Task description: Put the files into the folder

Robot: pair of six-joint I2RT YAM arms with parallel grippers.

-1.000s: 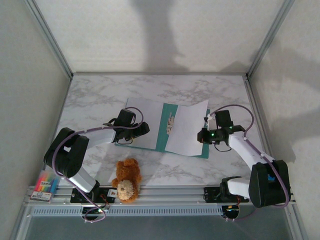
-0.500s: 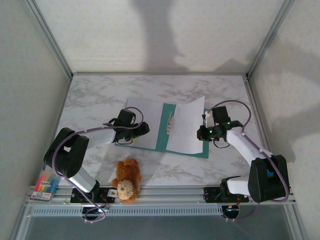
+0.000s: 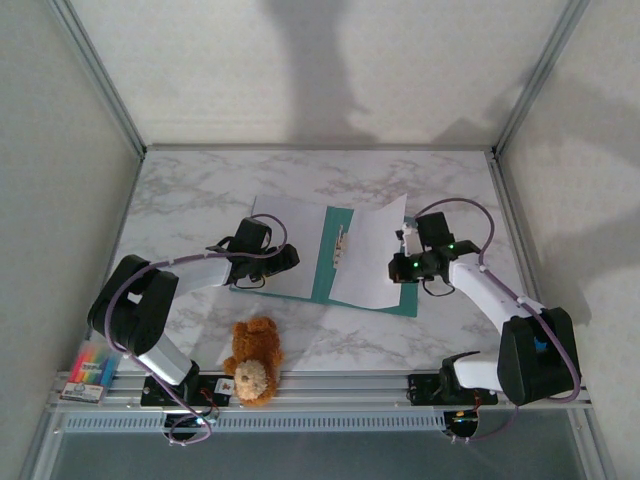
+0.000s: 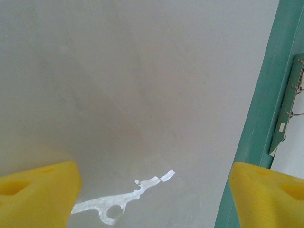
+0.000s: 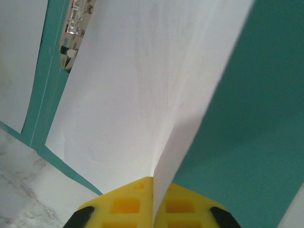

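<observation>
The teal folder (image 3: 328, 268) lies open in the middle of the table, its metal clip (image 3: 342, 245) on the spine. White files (image 3: 365, 258) lie over its right half, with their right edge lifted. My right gripper (image 3: 404, 264) is shut on that edge; in the right wrist view the yellow fingertips (image 5: 128, 202) pinch the files (image 5: 133, 95) above the teal cover (image 5: 259, 123). My left gripper (image 3: 288, 258) is open, low over the folder's pale left half (image 4: 142, 85). Its yellow fingers (image 4: 38, 190) stand wide apart beside the teal spine (image 4: 266, 95).
A brown teddy bear (image 3: 252, 362) sits at the near edge, in front of the folder. A box of coloured pens (image 3: 92, 368) lies at the near left beside the left arm's base. Metal frame posts stand at the table's back corners.
My right gripper has moved only slightly left with the files' right edge, which is still lifted. The left arm has not moved.
</observation>
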